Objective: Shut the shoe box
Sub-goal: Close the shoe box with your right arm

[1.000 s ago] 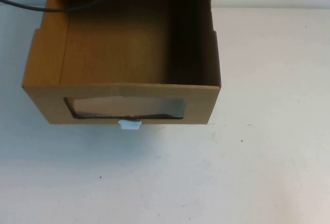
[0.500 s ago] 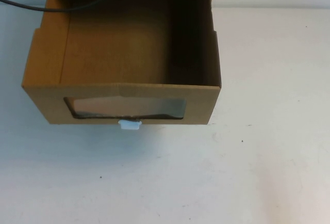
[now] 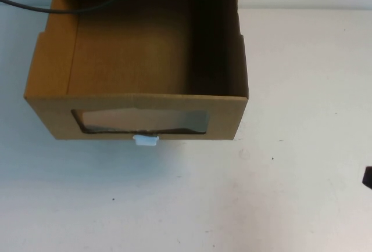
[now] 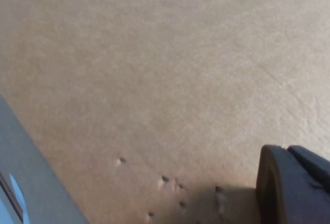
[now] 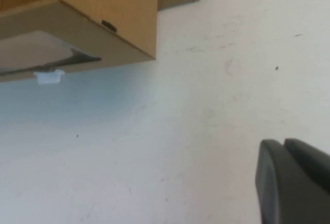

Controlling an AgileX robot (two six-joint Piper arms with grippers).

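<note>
On the white table (image 3: 302, 89), toward the robot's left and far side, sits one shoe box (image 3: 136, 60), its drawer pulled well out toward the robot and its inside bare. The front panel faces the robot, with one clear window (image 3: 142, 121) and one small white tab (image 3: 146, 140) just below it. A single black cable (image 3: 64, 7) crosses the far left corner of the box.

By my reading, the task has hardly begun: the drawer stands open, nothing touches its front, and the whole push back into the sleeve is left to do.

One sliver of the right gripper (image 3: 367, 177) shows at the right edge of the high view, low over the table and well apart from the box. Its wrist view takes in the box's front corner, the tab (image 5: 50, 77) and bare table, with two dark fingertips (image 5: 291, 180) in the corner; its claw is closed, and nothing shows in its hold.

The left gripper does not appear in the high view at all. Its wrist view is filled by plain brown cardboard (image 4: 154, 79), close up, with two dark fingertips (image 4: 291, 185) at the edge. Which face of the box that is, I cannot say. That claw is likewise closed.

Count: one box, one window, one tab, one cable, two grippers partly seen.
</note>
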